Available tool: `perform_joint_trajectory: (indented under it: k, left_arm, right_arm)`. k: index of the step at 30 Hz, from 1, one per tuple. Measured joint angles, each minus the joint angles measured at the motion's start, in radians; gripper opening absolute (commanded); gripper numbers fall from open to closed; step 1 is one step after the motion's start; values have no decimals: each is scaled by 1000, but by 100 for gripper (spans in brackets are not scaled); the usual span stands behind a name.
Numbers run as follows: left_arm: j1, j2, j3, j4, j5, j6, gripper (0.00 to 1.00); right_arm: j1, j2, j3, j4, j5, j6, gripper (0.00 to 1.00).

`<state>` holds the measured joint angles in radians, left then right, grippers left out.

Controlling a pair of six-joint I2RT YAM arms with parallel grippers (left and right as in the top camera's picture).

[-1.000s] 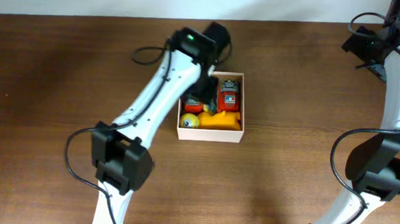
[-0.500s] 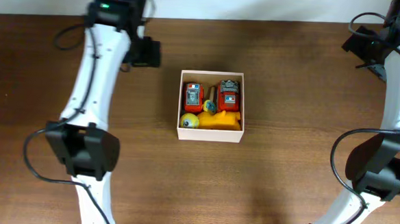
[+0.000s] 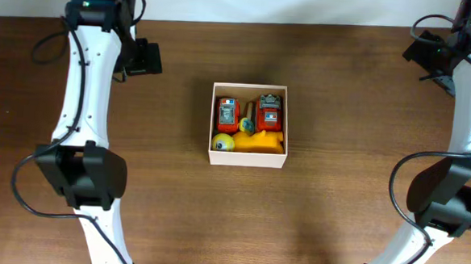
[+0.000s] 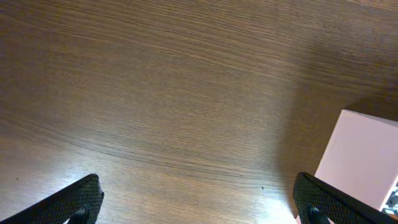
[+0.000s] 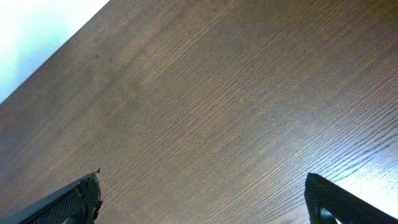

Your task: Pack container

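Note:
The container [image 3: 246,158], a small white-walled box, sits in the middle of the table. It holds two red toy cars [image 3: 227,113] [image 3: 270,112], a yellow ball [image 3: 224,142] and a yellow toy [image 3: 261,141]. My left gripper [image 3: 142,58] hangs open and empty over bare wood, well to the container's left. In the left wrist view its open gripper [image 4: 202,208] shows only tabletop between the fingers, with the container's white wall [image 4: 364,155] at the right edge. My right gripper [image 3: 429,57] stays at the far back right; the right wrist view shows it [image 5: 205,199] open over bare wood.
The brown wooden table [image 3: 336,218] spreads around the box. A pale surface [image 5: 37,37] lies beyond the table's back edge. Both arm bases stand at the front left and front right.
The left arm has pulled away from above the container to the back left, and its jaws have opened wide. The right arm has not moved.

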<state>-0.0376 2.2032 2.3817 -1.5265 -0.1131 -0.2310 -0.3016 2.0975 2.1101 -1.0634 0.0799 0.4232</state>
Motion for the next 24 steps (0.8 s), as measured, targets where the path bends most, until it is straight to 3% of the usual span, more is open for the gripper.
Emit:
perform_joint_trajectory:
  k: [7, 12, 18, 24]
  left_arm:
    - [12, 0, 0, 34, 11, 0, 99]
    - [11, -58, -16, 266, 11, -1, 99]
    - [11, -389, -169, 647, 11, 32, 99]
    - [13, -814, -556, 881, -4, 101, 99]
  right_arm:
    - [0, 0, 0, 0, 0, 0, 99]
    - [0, 0, 0, 0, 0, 0, 99]
    - [0, 0, 0, 0, 0, 1, 99]
    - [0, 0, 0, 0, 0, 0, 99]
